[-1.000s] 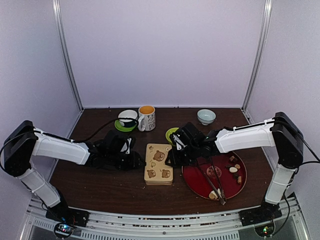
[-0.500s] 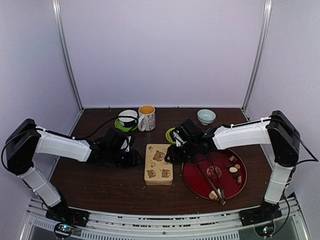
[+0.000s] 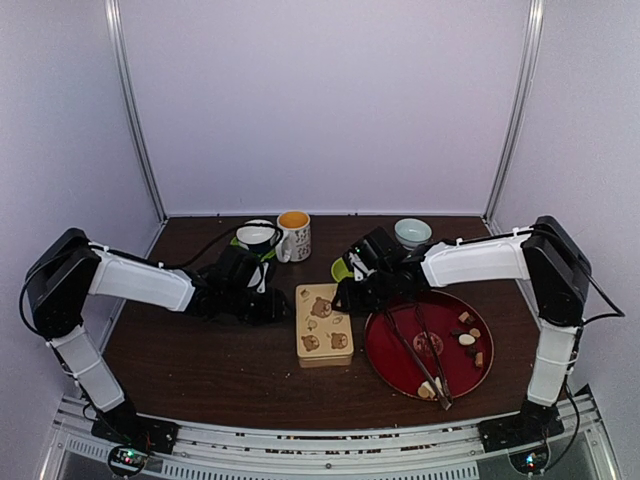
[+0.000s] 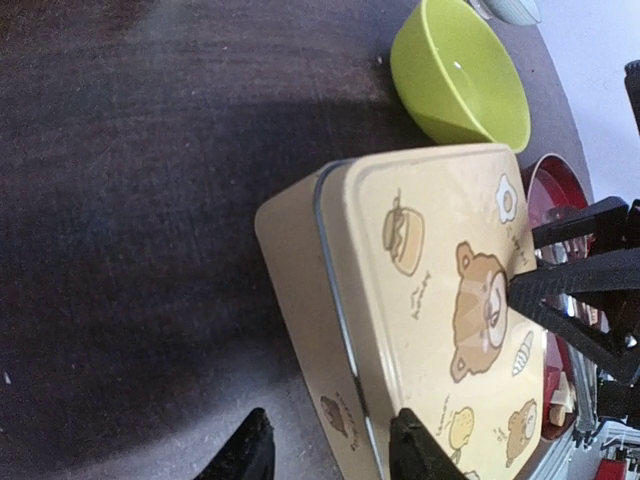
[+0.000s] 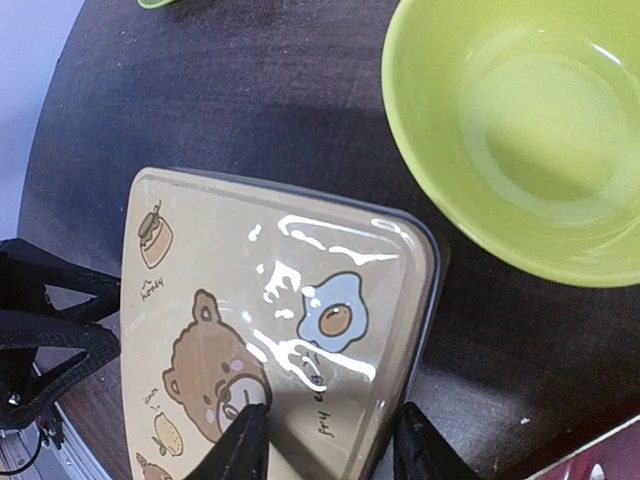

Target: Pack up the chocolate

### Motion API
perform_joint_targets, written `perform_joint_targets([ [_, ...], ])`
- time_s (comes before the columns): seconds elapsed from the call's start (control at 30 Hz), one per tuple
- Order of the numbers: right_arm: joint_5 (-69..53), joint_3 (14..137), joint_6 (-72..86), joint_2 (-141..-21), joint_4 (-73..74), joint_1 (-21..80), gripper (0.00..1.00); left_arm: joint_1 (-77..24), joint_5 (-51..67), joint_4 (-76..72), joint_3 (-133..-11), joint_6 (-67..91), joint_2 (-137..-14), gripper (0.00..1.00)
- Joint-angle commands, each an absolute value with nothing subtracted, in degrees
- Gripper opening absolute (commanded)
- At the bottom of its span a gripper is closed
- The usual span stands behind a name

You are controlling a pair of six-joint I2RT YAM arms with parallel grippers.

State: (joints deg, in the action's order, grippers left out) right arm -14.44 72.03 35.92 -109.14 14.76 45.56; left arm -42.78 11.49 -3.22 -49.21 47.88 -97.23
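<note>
The chocolate [image 3: 468, 337] lies as small white, tan and brown pieces on the right side of a red plate [image 3: 395, 350], with a few more pieces near its front rim. A closed tan tin [image 3: 324, 322] with bear pictures sits left of the plate. My left gripper [image 3: 272, 305] [image 4: 332, 452] is open astride the tin's [image 4: 440, 290] left edge, one finger over the lid and one out over the table. My right gripper [image 3: 350, 297] [image 5: 332, 448] is open astride the tin's [image 5: 250, 300] right edge, one finger over the bear and one just outside the rim.
Long metal tongs [image 3: 418, 350] lie across the red plate. A green bowl [image 3: 342, 268] [image 5: 520, 140] stands just behind the tin. A bear mug [image 3: 294, 236], a white cup on a green saucer [image 3: 255, 238] and a pale bowl [image 3: 412, 233] line the back.
Both grippers have moved toward the back of the table with the tin between them. The tin has slid a little back and to the right. The left jaws have widened slightly.
</note>
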Motion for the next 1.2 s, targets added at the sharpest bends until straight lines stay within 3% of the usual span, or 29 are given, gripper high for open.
perform_joint_targets([
  [0.0, -15.4, 73.2, 35.0, -111.7, 14.6, 44.6, 0.42, -42.6, 14.3, -7.8, -51.9, 46.4, -99.0, 0.42],
  [0.13, -16.1, 73.6, 35.0, -112.3, 14.2, 44.5, 0.45, -42.3, 14.8, -8.4, -52.4, 46.0, -99.6, 0.45],
  [0.27, -16.1, 73.4, 34.6, -111.7, 14.1, 44.3, 0.46, -41.4, 15.7, -10.3, -51.7, 44.6, -98.8, 0.55],
  [0.5, -17.4, 74.9, 34.0, -113.1, 13.7, 43.7, 0.57, -38.1, 21.3, -14.6, -52.8, 41.5, -100.5, 0.64],
  [0.87, -27.4, 75.6, 30.5, -114.9, 10.5, 43.8, 0.56, -35.8, 24.6, -14.3, -58.5, 33.6, -105.9, 0.69],
  [1.03, -31.7, 75.7, 28.4, -116.1, 9.9, 44.1, 0.53, -32.6, 28.2, -18.8, -57.6, 36.0, -108.1, 0.81],
  [1.17, -32.4, 75.4, 27.3, -115.9, 9.9, 44.5, 0.53, -31.3, 28.1, -17.8, -56.8, 34.1, -107.5, 0.83],
])
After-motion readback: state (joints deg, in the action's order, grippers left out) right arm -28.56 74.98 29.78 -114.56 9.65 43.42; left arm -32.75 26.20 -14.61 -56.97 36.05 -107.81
